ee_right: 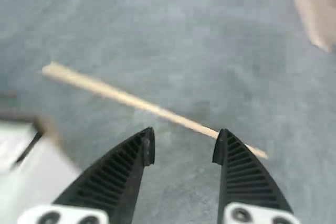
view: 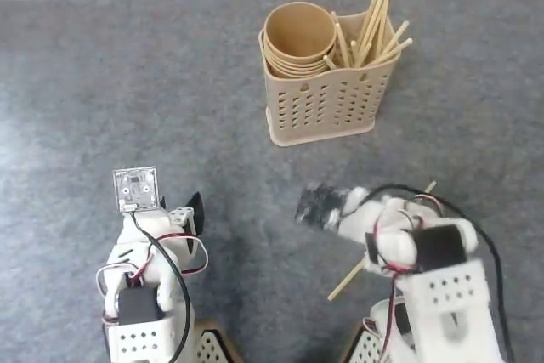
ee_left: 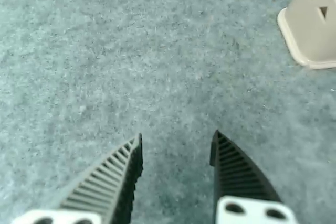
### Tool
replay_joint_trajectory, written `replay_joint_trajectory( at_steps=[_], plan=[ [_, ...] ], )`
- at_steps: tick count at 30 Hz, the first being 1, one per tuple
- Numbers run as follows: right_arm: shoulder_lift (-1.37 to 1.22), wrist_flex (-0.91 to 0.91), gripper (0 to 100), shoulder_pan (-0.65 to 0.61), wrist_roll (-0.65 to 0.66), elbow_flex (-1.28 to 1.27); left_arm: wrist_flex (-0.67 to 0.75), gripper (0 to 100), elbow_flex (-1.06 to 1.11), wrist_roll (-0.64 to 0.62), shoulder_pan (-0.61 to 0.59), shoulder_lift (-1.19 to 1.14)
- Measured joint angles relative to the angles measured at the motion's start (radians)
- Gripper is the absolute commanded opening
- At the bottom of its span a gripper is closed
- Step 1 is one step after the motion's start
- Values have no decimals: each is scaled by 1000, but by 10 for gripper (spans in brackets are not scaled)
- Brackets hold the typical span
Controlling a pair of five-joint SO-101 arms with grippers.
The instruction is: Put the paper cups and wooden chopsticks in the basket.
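from the high view, a beige perforated plastic basket stands at the far side of the grey carpet, holding a nested stack of tan paper cups beside a leaning bundle of pale wooden chopsticks. one loose chopstick lies on the carpet well short of the basket, running under the right arm, with the right gripper low above it and the left gripper off to the side. in the left wrist view the left gripper is spread wide with nothing between its jaws. in the right wrist view the right gripper is also spread and unloaded, and the loose chopstick crosses just past its tips. the step in hand looks like picking up this last stick. the next move calls for lowering until the jaws straddle it, then closing squarely so it cannot roll.
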State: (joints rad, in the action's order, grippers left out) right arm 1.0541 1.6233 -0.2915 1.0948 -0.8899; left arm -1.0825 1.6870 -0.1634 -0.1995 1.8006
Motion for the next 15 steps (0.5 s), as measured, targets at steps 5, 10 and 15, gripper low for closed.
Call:
replay_joint_trajectory(
  at_steps=[5, 10, 15],
  plan=[
    [-38, 126, 190, -12, 336, 8, 0, 195, 0, 0, 0, 0],
    [-52, 126, 190, 77, 631, -55, 0, 195, 0, 0, 0, 2],
    [-158, 84, 190, 167, 802, -75, 0, 195, 0, 0, 0, 2]
  ],
)
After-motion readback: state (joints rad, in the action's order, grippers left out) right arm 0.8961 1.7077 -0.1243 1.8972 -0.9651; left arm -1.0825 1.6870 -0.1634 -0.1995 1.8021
